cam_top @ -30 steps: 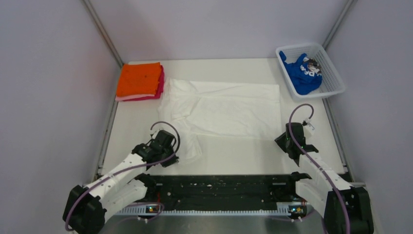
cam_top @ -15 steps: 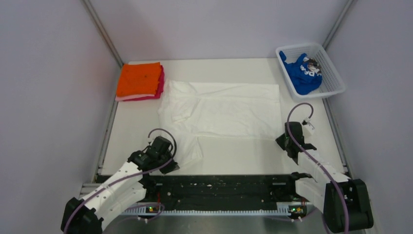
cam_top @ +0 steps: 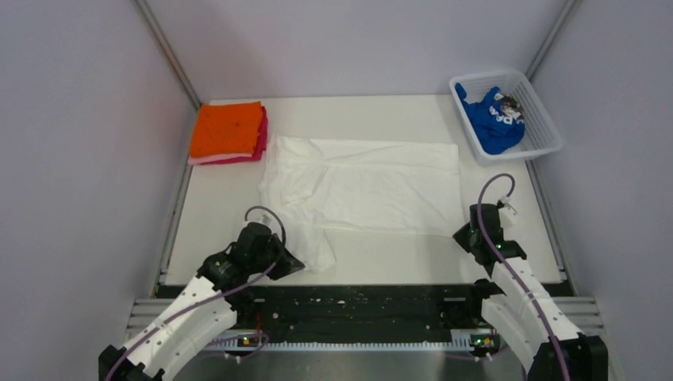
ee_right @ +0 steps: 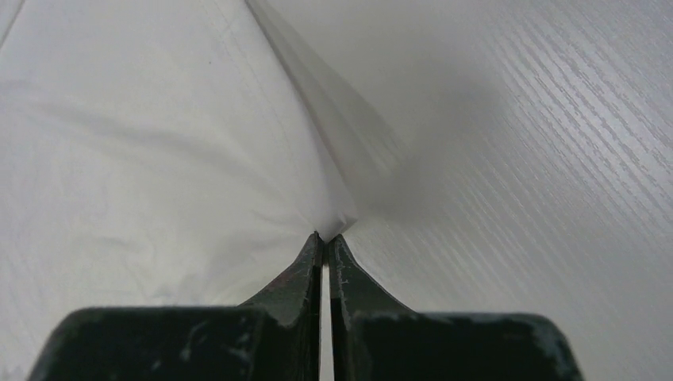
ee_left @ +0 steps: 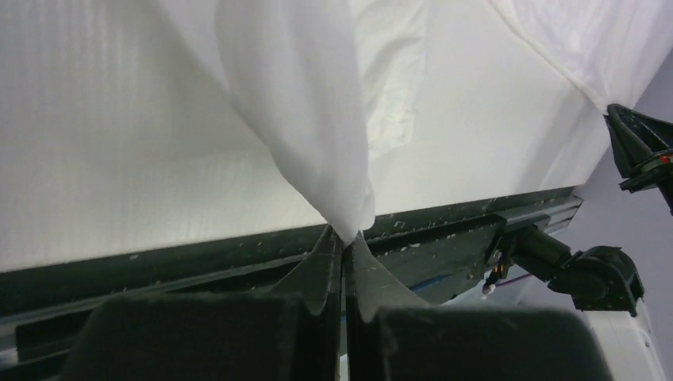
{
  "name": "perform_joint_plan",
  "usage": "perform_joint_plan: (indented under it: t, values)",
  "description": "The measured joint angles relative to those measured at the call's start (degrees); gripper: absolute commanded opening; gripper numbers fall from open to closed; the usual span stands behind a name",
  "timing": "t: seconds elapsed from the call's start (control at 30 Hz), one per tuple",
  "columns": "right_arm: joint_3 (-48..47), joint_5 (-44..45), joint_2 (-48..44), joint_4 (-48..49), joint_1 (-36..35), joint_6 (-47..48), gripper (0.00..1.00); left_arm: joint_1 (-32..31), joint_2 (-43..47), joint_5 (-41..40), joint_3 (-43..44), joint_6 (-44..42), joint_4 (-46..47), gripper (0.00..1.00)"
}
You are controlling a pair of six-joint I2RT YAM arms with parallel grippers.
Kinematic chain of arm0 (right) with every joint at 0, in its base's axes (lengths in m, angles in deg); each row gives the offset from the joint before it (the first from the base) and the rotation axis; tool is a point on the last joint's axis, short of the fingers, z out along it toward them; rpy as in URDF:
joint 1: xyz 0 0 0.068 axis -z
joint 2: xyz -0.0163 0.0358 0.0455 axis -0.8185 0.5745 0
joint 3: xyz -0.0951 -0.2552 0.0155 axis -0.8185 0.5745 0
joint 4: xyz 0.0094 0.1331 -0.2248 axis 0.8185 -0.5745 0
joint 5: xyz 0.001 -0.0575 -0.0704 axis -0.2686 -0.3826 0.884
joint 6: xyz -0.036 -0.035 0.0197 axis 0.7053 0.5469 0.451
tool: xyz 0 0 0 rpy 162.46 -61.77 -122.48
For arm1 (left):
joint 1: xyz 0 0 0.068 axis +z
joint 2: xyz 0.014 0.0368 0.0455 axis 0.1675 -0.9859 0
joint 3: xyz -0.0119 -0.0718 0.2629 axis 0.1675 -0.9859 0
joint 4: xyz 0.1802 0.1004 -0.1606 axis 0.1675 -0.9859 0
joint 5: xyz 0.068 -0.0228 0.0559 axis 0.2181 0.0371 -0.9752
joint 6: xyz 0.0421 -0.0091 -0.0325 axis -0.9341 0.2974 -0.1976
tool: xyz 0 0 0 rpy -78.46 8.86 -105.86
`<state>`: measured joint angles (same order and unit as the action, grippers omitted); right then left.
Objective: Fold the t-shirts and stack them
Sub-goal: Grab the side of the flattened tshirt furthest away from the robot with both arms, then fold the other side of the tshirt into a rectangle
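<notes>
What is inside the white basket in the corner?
A scrunched-up blue t-shirt with white letters sits in the basket. I can't tell whether anything lies under it, because the shirt covers that part of the bottom.

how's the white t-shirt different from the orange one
The white t-shirt lies spread out wide; the orange t-shirt is folded into a small square. The left hand and right hand pinch the white t-shirt's near edge; the orange t-shirt sits untouched atop the pink t-shirt, far left. Both are cloth tees.
</notes>
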<state>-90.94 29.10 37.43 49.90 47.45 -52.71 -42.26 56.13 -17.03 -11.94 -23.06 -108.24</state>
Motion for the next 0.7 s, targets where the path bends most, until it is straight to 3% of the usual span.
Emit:
perform_joint_plan:
  t: [0.13, 0.27, 0.5, 0.7]
  values:
    - [-3.65, -0.39, 5.35, -0.76, 0.00, 1.60, 0.00, 0.28, -9.16, 0.11, 3.58, -2.47, 7.58, 0.00]
    - [-10.36, -0.37, 11.98, -0.35, 0.00, 3.39, 0.00, 2.43, -23.63, -1.60, 17.25, -7.72, 10.84, 0.00]
    - [-21.88, -0.81, 24.79, 2.49, 0.87, 6.21, 0.00, 14.23, -41.79, 0.15, 34.95, -16.68, 20.11, 0.00]
    - [-29.94, -1.11, 35.19, 4.70, 2.47, 7.39, 0.00, 21.03, -53.90, 0.48, 45.83, -20.81, 21.09, 0.00]
